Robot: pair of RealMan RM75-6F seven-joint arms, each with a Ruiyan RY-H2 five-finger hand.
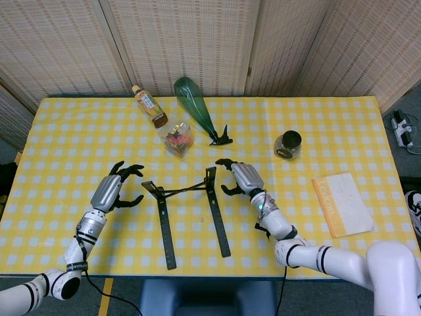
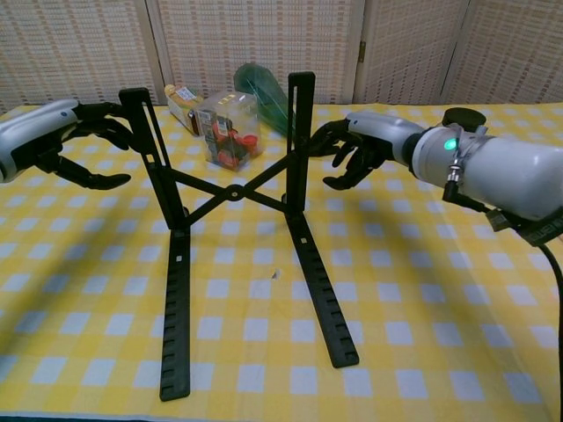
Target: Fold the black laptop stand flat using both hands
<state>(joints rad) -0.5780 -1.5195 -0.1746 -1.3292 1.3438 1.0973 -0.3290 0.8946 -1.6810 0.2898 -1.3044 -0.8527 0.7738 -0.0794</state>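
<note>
Head view: black laptop stand [image 1: 187, 214] is standing unfolded at lower centre of the yellow checked table [image 1: 342, 128]. Our left hand [image 1: 117, 187] is hovering w/ fingers apart just left of it, holding nothing. Our right hand [image 1: 238, 178] is sitting just right of the right upright, fingers spread.

Chest view: right fingers [image 2: 339, 149] are curling near the upright; can't tell if touching.

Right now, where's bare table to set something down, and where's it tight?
Free: the far right corner past the jar; the left edge outside the left hand. Tight: far centre, where tea bottle, green bottle and candy box cluster; the right hand crowds the stand.
</note>
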